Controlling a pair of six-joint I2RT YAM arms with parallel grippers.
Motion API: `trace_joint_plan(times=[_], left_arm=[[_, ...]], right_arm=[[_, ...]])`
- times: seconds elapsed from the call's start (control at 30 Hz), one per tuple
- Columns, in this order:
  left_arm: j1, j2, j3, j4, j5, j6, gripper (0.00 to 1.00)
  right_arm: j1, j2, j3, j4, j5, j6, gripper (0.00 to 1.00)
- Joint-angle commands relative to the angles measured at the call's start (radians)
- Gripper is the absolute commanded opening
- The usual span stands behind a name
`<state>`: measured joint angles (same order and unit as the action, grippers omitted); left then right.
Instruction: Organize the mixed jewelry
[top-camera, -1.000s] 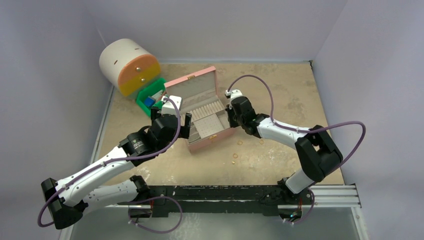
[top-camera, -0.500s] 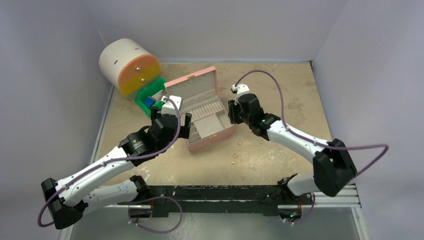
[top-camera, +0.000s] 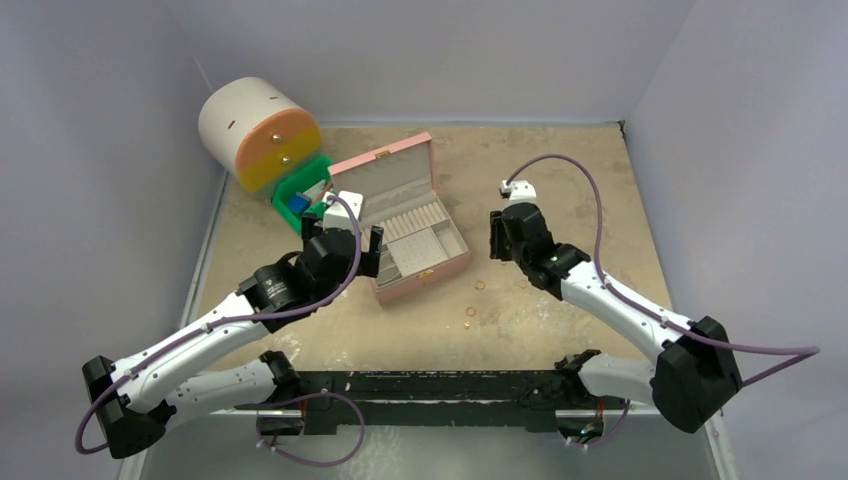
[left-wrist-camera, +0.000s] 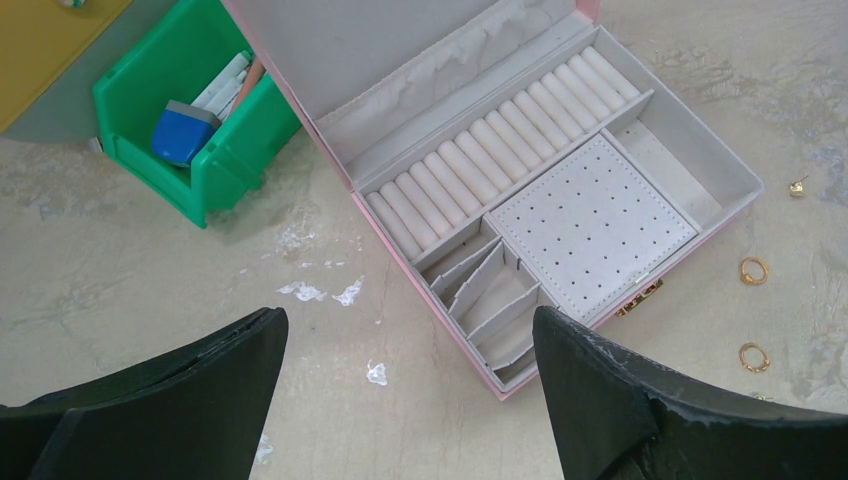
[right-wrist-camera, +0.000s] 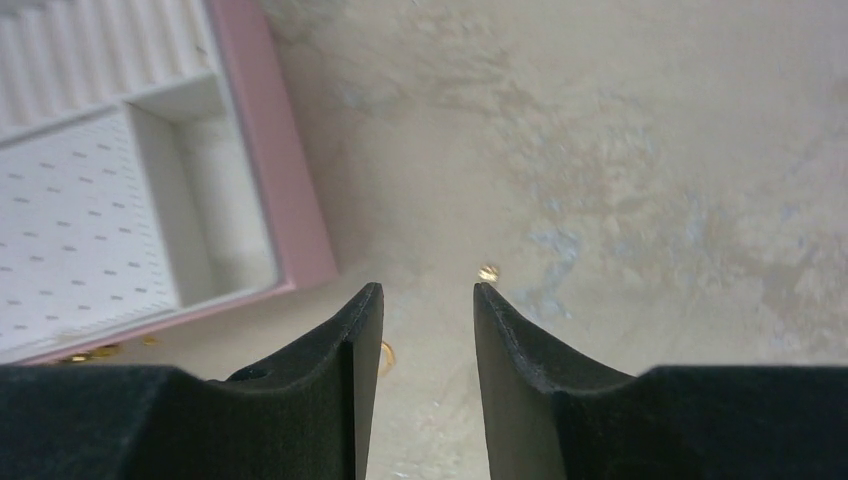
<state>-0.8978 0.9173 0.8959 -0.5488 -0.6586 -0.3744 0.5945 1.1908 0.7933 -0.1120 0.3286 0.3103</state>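
The box (right-wrist-camera: 268, 150) is pale pink outside with a gold clasp (left-wrist-camera: 640, 295), cream inside; its flat panel (left-wrist-camera: 590, 215) is white with rows of dark dots. The rings (left-wrist-camera: 753, 270) are gold. The worktop (right-wrist-camera: 650, 150) is mottled beige with grey-blue blotches. The bin (left-wrist-camera: 240, 150) is green, the drum (top-camera: 240, 115) white, faced orange and yellow. The left claw (left-wrist-camera: 408, 322) and right claw (right-wrist-camera: 427, 295) are black.

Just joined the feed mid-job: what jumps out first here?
The open pink jewelry box sits in the middle, its white compartments looking empty. Tiny gold rings lie loose on the table off its front right corner. The right tool hangs open over a small gold piece there.
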Motion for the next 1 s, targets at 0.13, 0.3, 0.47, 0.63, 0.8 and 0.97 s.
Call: trace_joint_plan(times=[0.13,0.3,0.47,0.63,0.8,0.97], left_arm=[[-0.003,0.006,0.043,0.015,-0.007,0.008,0.93],[-0.003,0.009,0.043,0.015,-0.008,0.008,0.93],[-0.004,0.008,0.044,0.015,-0.008,0.008,0.93],[-0.004,0.006,0.044,0.014,-0.007,0.009,0.93],[-0.003,0.006,0.044,0.014,-0.006,0.009,0.93],[-0.003,0.004,0.044,0.013,-0.007,0.009,0.93]], right_arm=[[-0.103,0.061,-0.061,0.009,-0.021,0.096,0.39],[-0.126,0.138,-0.040,0.038,-0.061,0.107,0.37],[-0.139,0.208,-0.035,0.063,-0.062,0.133,0.35],[-0.146,0.257,-0.037,0.087,-0.061,0.154,0.34],[-0.148,0.283,-0.036,0.107,-0.055,0.157,0.31],[-0.151,0.303,-0.033,0.135,-0.043,0.165,0.27]])
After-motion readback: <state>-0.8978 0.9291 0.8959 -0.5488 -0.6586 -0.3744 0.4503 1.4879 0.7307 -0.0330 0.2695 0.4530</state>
